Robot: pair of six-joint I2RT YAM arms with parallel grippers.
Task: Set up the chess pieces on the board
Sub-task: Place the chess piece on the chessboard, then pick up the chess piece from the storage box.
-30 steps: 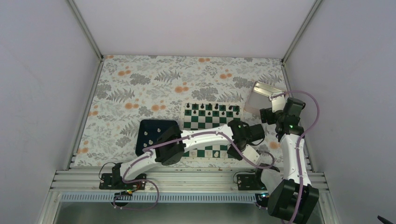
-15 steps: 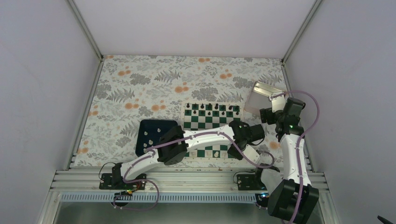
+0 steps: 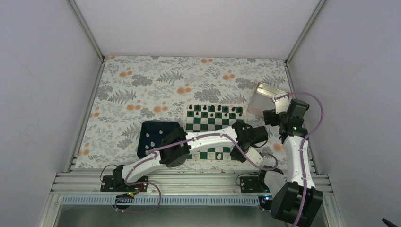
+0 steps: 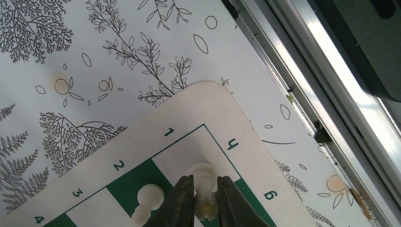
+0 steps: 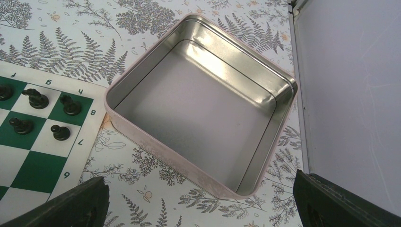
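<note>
**Cream piece pinched at the board's corner**

The left gripper (image 4: pixel 204 183) is closed on one of the chess pieces (image 4: pixel 201 171), a cream figure with a rounded head, its two dark fingers (image 4: pixel 183 198) pressing it from either side. The figure is upright over the white corner square of the board (image 4: pixel 203 106), where the printed 1 and h meet. Its base shows just beyond the fingertips, but I cannot tell whether it touches the square. A second white piece (image 4: pixel 147 197) stands on the green square just beside it.

From above, the left arm reaches across the board's near edge to its near right corner. More white pieces lie in the dark navy tray (image 3: pixel 144 127), just left of the board on the floral tablecloth (image 3: pixel 142 85). The black pieces (image 3: pixel 212 109) line the far rows.

The right gripper (image 5: pixel 200 198) hangs with its jaws spread wide and nothing between them, above an open metal tin (image 5: pixel 142 135) beside the board's far right corner. Five black pieces show there on the corner squares, apart from the tin.
</note>
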